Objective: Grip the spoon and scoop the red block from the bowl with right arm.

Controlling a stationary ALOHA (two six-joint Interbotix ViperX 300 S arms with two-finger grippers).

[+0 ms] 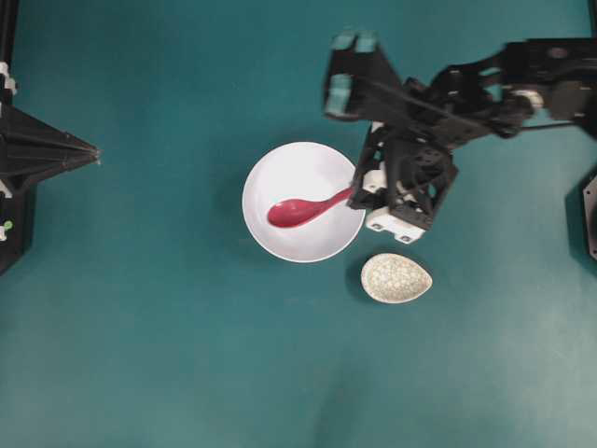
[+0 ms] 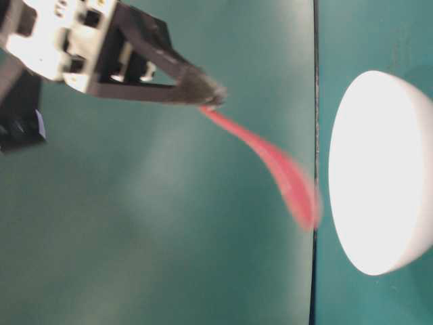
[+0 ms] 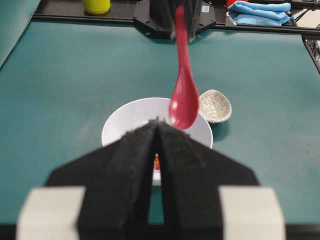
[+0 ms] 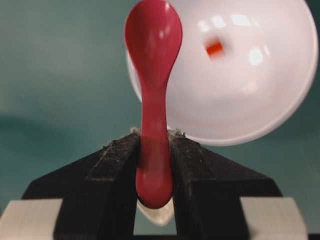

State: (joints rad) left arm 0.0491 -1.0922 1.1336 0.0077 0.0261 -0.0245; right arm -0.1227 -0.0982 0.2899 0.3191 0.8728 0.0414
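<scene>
- Clamping the spoon (image 4: 153, 100) handle firmly in the right gripper (image 4: 154, 150).
- Lowering toward the bowl (image 4: 260, 100), aiming under the red block (image 4: 214, 48), the scoop angled down.

surface: teal-green tabletop (image 1: 140, 355) | far edge: black rail (image 3: 90, 19) | on rail: yellow container (image 3: 96, 5), blue cloth (image 3: 260, 11)

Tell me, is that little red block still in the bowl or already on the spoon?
In the bowl. The red block lies on its white floor, and the spoon, pinched by the right gripper, looks empty.
</scene>
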